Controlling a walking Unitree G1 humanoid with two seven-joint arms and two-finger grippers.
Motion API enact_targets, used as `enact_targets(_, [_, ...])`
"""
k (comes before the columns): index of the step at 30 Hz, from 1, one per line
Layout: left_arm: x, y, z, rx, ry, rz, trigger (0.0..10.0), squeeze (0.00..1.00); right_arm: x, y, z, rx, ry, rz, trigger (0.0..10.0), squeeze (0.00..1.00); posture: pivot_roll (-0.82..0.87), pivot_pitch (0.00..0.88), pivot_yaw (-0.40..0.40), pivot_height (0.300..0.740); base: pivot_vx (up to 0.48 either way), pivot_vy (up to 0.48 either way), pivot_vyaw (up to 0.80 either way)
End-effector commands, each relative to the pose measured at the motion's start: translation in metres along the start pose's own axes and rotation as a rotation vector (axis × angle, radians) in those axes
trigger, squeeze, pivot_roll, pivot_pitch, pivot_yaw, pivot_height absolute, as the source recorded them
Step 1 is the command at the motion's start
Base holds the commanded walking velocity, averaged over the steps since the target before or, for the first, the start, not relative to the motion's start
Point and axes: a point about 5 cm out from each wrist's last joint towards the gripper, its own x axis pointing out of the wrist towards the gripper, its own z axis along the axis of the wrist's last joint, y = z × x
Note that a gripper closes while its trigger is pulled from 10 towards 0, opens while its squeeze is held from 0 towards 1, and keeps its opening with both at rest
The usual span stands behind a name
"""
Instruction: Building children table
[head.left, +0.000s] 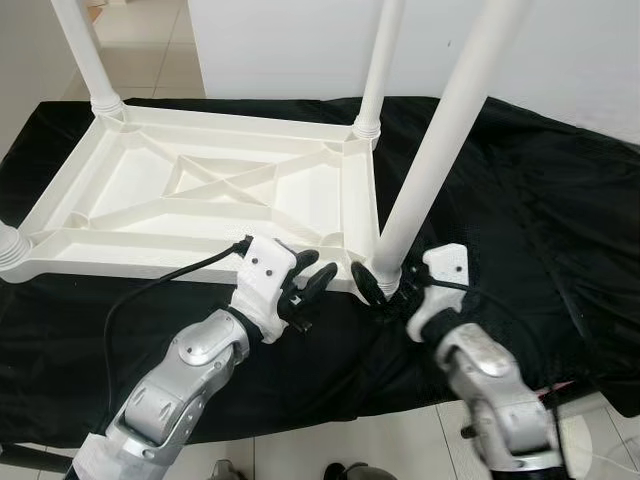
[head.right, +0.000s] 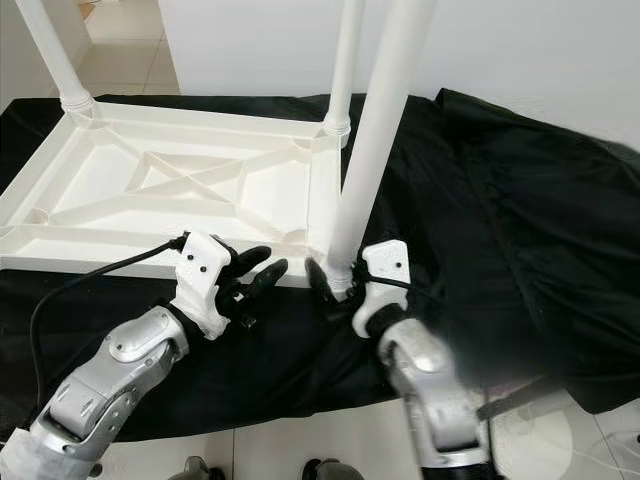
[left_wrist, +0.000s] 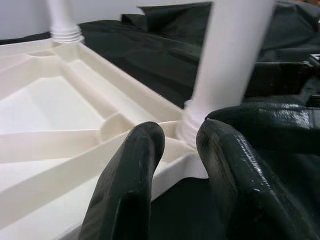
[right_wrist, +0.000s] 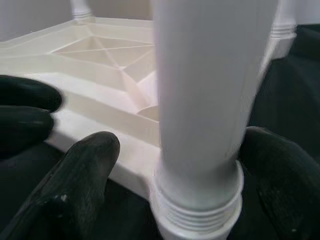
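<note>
Upturned white children's table (head.left: 210, 190) on a black cloth (head.left: 520, 200), with both pincers at its near right corner.

The table lies top-down on the cloth-draped worktop, its ribbed underside facing up. Legs rise from the far-left (head.left: 88, 50), far-right (head.left: 380, 60) and near-left (head.left: 10, 245) corners. The right pincer (head.left: 385, 285) is open around the base of the near-right leg (head.left: 450, 110), one black finger on each side of the threaded collar where that leg meets its corner socket. The left pincer (head.left: 312, 278) is released, its fingers (left_wrist: 130, 185) slightly parted, holding nothing, poised just beside the table's near edge and close to the same corner. A black cable (head.left: 150, 290) runs from the left wrist.
</note>
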Motion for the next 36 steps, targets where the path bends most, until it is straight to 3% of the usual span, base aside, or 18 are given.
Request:
enact_targets(1, [0.0,-0.01,0.001,0.003,-0.011,-0.144,10.0,0.0,0.001,-0.002,0.001,-0.002,-0.009,0.054,10.0,0.0,-0.09,0.118,-0.034,0.74,0.0,0.0,0.0])
enact_targets(6, [0.003,-0.012,0.001,0.003,-0.015,-0.151,10.0,0.0,0.017,-0.025,-0.001,-0.078,0.019,0.117,10.0,0.0,-0.08,0.106,-0.033,0.74,0.0,0.0,0.0])
enact_targets(17, [0.002,-0.016,-0.001,0.007,-0.005,-0.17,10.0,0.0,0.034,-0.025,-0.012,-0.106,0.049,0.207,10.0,0.0,-0.07,0.095,-0.036,0.74,0.0,0.0,0.0])
enact_targets(18, [0.002,-0.016,-0.001,0.009,-0.003,-0.173,10.0,0.0,0.036,-0.024,-0.015,-0.106,0.048,0.231,8.8,0.0,-0.07,0.096,-0.035,0.74,0.0,0.0,0.0])
enact_targets(19, [0.002,-0.016,-0.001,0.011,-0.001,-0.174,10.0,0.0,0.038,-0.02,-0.019,-0.084,0.035,0.281,2.5,0.0,-0.06,0.098,-0.037,0.74,0.0,0.0,0.0])
enact_targets(21, [0.002,-0.015,-0.001,0.011,-0.001,-0.173,10.0,0.0,0.038,-0.019,-0.02,-0.067,0.026,0.302,2.5,0.0,-0.06,0.098,-0.037,0.74,0.0,0.0,0.0])
enact_targets(22, [0.002,-0.015,-0.001,0.014,-0.001,-0.17,10.0,0.0,0.038,-0.018,-0.022,-0.047,0.026,0.308,0.0,0.0,-0.06,0.104,-0.035,0.74,0.0,0.0,0.0])
enact_targets(28, [0.001,-0.015,-0.001,0.017,-0.002,-0.156,10.0,0.0,0.038,-0.021,-0.029,-0.046,0.032,0.26,0.0,0.0,-0.05,0.114,-0.045,0.74,0.0,0.0,0.0])
enact_targets(29, [0.0,-0.014,-0.001,0.016,-0.001,-0.147,10.0,0.0,0.037,-0.022,-0.032,-0.05,0.039,0.222,4.9,0.0,-0.05,0.119,-0.049,0.74,0.0,0.0,0.0])
enact_targets(31, [0.0,-0.014,-0.001,0.016,-0.001,-0.147,10.0,0.0,0.037,-0.022,-0.032,-0.05,0.039,0.222,4.9,0.0,-0.05,0.119,-0.049,0.74,0.0,0.0,0.0])
enact_targets(32, [-0.001,-0.014,-0.002,0.013,0.003,-0.14,10.0,0.0,0.034,-0.021,-0.033,-0.027,0.044,0.185,10.0,0.0,-0.05,0.123,-0.054,0.74,0.0,0.0,0.0])
enact_targets(36, [-0.002,-0.016,-0.004,0.005,0.006,-0.134,10.0,0.0,0.033,-0.019,-0.035,0.002,0.047,0.068,10.0,0.0,-0.05,0.126,-0.053,0.74,0.0,0.0,0.0])
